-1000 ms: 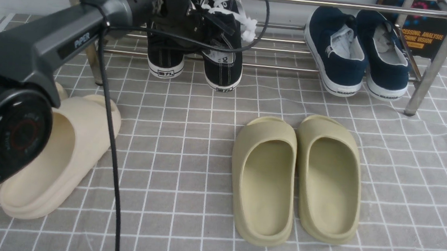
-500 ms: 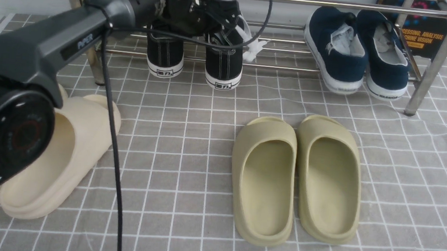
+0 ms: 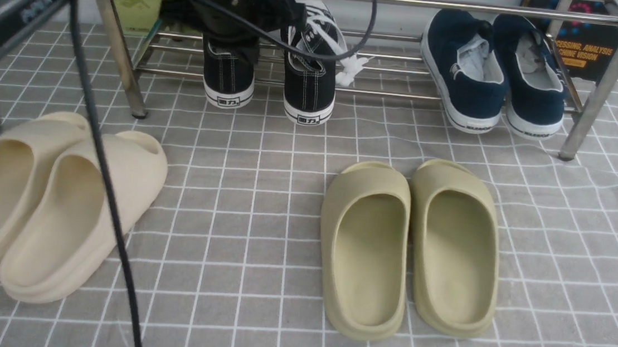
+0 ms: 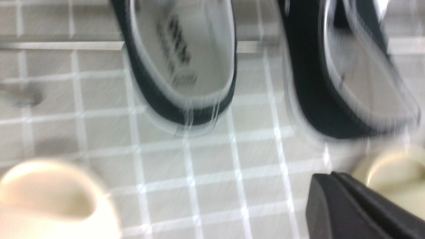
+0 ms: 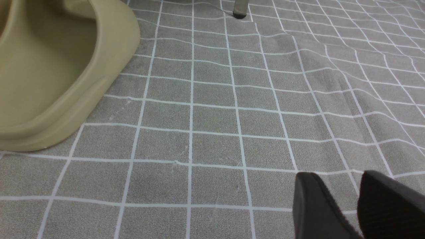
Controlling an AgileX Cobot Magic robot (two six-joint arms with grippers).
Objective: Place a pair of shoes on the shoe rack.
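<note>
Pair of shoes (image 3: pixel 308 84) resting on the shoe rack (image 3: pixel 394 94); your left jaws are together, empty; right jaws slightly apart.

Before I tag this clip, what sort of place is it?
Likely a staged home shoe corner: a steel shoe rack holding black sneakers and navy shoes, olive foam slides on a grey checked cloth.

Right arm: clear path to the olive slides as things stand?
Probably yes. The right gripper is over bare checked cloth, and nothing lies between it and the nearest olive slide. The left arm is off at the shoe rack.
</note>
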